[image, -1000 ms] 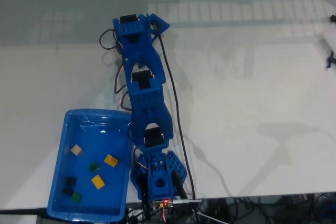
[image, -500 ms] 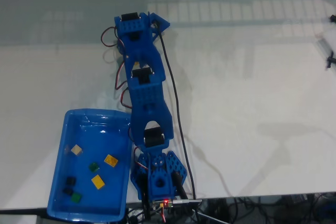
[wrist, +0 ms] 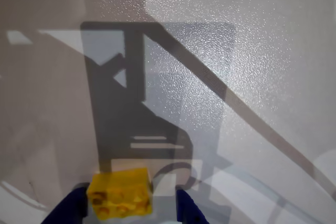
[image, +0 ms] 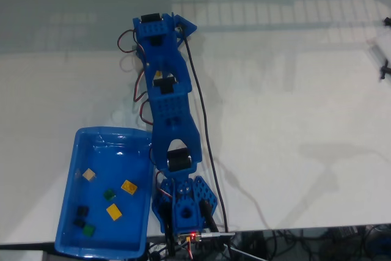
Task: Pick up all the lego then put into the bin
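In the wrist view a yellow lego (wrist: 119, 192) lies between the two blue fingertips of my gripper (wrist: 129, 209) at the bottom edge. The left finger (wrist: 71, 209) is against the brick, while a gap shows between it and the right finger (wrist: 186, 211), so the jaws stand open. In the fixed view the blue arm stretches up the table and part of that brick shows through a gap in it. The bin (image: 66, 212), a shallow blue tray at the lower left, holds several lego pieces, among them a tan one (image: 89, 174), a dark green one (image: 109, 195) and a yellow one (image: 129, 187).
The arm's base (image: 183, 209) sits at the table's front edge right of the bin, with a black cable (image: 204, 126) running along the arm. A tangle of wires (image: 293, 239) hangs below the front edge. White tabletop spreads to the right.
The arm has barely moved. The bricks in the bin have not moved.
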You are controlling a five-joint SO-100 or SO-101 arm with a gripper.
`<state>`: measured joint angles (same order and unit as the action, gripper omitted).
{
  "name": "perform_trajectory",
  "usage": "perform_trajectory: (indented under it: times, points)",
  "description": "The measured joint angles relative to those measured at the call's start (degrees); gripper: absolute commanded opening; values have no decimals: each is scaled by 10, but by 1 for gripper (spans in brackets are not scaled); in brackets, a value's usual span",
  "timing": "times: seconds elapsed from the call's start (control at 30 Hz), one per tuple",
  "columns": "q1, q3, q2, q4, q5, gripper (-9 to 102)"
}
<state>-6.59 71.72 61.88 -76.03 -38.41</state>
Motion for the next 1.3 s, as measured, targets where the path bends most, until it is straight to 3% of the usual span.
perform_trajectory:
  times: [0.3,0.63,0.8,0.93,1.3]
  points:
    - [0,-18,-16,0,0,0]
    - [0,-21,-6,0,13,0]
    - [-33,14,155,0,44,0]
    - [-139,91,362,-12,33,1]
    - [-614,340,726,-157,-14,2]
